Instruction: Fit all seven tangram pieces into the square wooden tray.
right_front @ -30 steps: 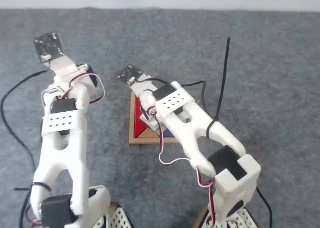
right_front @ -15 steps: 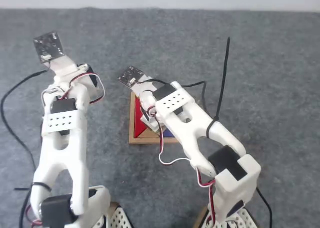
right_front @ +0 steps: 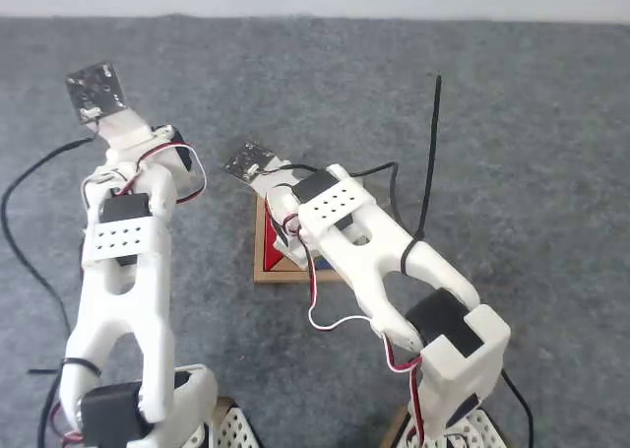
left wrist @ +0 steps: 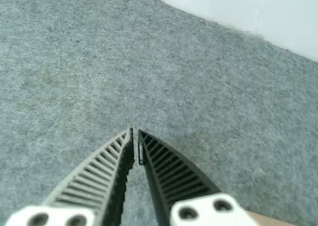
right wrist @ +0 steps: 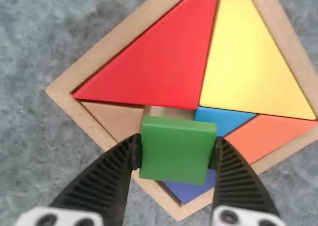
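Observation:
In the right wrist view the square wooden tray (right wrist: 67, 103) holds a red triangle (right wrist: 159, 67), a yellow triangle (right wrist: 248, 72), a small blue piece (right wrist: 223, 120), an orange piece (right wrist: 268, 134), a tan piece (right wrist: 117, 119) and a dark blue piece (right wrist: 191, 191). My right gripper (right wrist: 175, 154) is opening around a green square (right wrist: 176, 149), just above the tray near the open gap by the red triangle. From above, the right arm covers most of the tray (right_front: 260, 261). My left gripper (left wrist: 135, 136) is shut on nothing above bare carpet.
Grey carpet covers the whole table. A black cable (right_front: 428, 162) rises beside the right arm. The left arm (right_front: 123, 241) stands to the left of the tray, with its wires looping nearby.
The right arm has shifted slightly left and forward over the tray, covering more of it. The left arm has stayed still.

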